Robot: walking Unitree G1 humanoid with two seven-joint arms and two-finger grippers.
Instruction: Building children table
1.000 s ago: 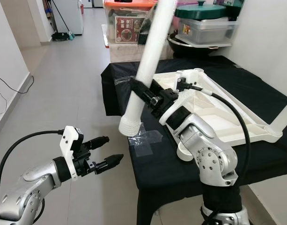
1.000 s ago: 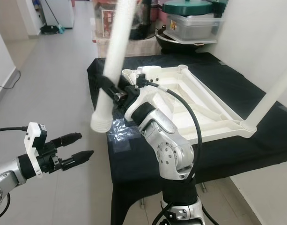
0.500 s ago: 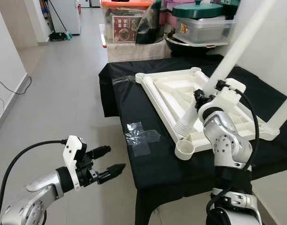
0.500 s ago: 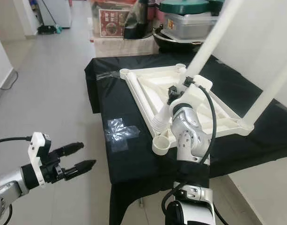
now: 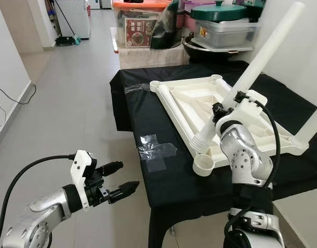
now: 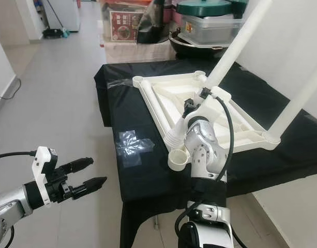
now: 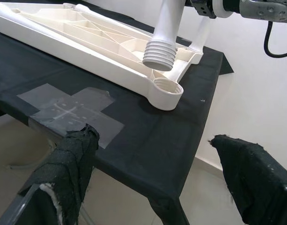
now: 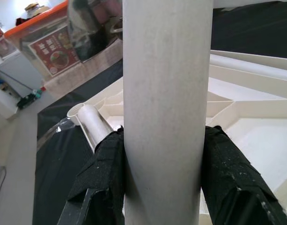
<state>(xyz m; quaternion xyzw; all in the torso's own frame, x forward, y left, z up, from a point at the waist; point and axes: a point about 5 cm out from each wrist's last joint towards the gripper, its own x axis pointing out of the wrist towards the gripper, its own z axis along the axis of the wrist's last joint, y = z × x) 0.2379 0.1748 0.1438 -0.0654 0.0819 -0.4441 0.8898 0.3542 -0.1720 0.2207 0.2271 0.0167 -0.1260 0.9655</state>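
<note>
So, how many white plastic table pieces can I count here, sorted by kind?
White plastic tabletop, upside down on the black cloth: 1
White plastic tube leg standing in a corner socket: 1
White plastic tube leg with threaded end, held in the right gripper: 1
White plastic tube leg lying along the tabletop's rim: 2
Total: 5

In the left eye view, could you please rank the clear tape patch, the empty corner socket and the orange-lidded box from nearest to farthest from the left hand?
From the left hand:
1. Clear tape patch, on the black cloth's near edge.
2. Empty corner socket, on the tabletop's near corner.
3. Orange-lidded box, far behind the cloth-covered bench.
</note>
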